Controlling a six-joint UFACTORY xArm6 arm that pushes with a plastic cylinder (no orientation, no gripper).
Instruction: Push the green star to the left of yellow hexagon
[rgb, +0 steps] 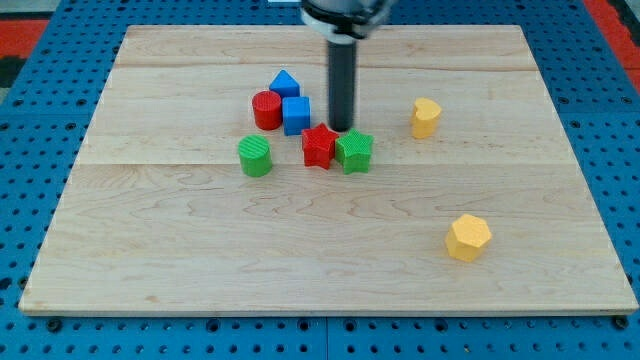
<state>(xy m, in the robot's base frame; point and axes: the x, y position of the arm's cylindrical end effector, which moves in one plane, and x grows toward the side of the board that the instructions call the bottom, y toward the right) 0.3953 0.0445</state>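
Pale wooden board with small plastic blocks clustered left of centre and my tip among them.

My tip, a bare rod with no fingers to open or close, stands just behind the green star, which touches the red star. The yellow hexagon lies well apart, lower right. Nearby: blue cube, red cylinder, green cylinder.
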